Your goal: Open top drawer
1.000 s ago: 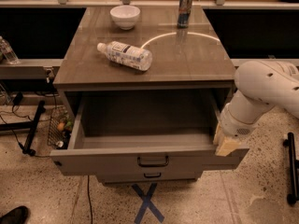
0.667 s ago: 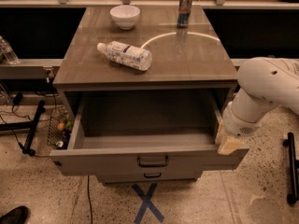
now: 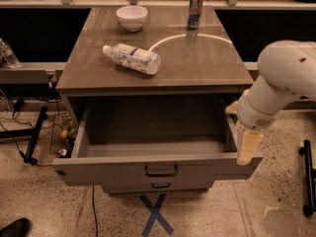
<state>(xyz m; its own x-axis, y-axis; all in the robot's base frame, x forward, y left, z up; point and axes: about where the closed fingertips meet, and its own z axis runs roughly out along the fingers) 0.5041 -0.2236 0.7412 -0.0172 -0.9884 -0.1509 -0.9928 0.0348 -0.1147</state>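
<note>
The top drawer (image 3: 113,169) stands pulled far out of the grey-brown cabinet. Its deep grey box is open to view and holds nothing that I can see. A dark loop handle (image 3: 161,170) sits at the centre of its front. My gripper (image 3: 248,149) hangs from the white arm (image 3: 286,78) at the drawer's right front corner, against the right side wall and away from the handle. A shallower drawer front with a smaller handle (image 3: 161,185) shows just below.
On the cabinet top (image 3: 197,63) lie a plastic bottle (image 3: 132,59) on its side, a white bowl (image 3: 132,17) and a can (image 3: 195,10). A wire basket (image 3: 61,132) stands on the floor at left, a black stand leg (image 3: 308,177) at right, and a blue tape X (image 3: 155,214) in front.
The arm has shifted slightly to the right and up beside the drawer's right corner. The drawer has stayed pulled out.
</note>
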